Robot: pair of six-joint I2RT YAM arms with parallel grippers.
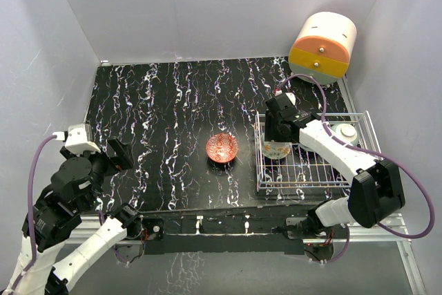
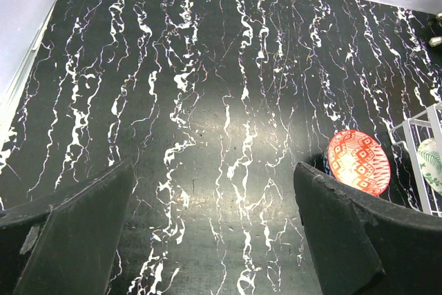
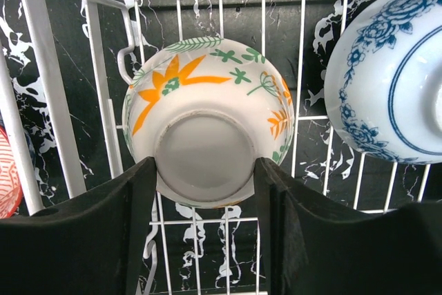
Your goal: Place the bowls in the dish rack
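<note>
Cream-and-orange round drawer unit [image 1: 323,45] at the far right corner, black white-veined tabletop [image 1: 173,101], pale grey walls [image 1: 207,5]

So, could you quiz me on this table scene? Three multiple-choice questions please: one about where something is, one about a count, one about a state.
1. Where is the red bowl?
A. on the black table, beside the rack
B. inside the rack
C. stacked on another bowl

2. How many bowls sit in the rack?
A. one
B. three
C. two

3. The left pincer is:
A. gripping a bowl
B. open and empty
C. shut tight

Answers:
1 A, it sits alone on the table, left of the rack.
2 B, the flowered bowl, the blue-patterned bowl and another further right are inside.
3 B, its fingers stand wide apart with bare table between them.
</note>
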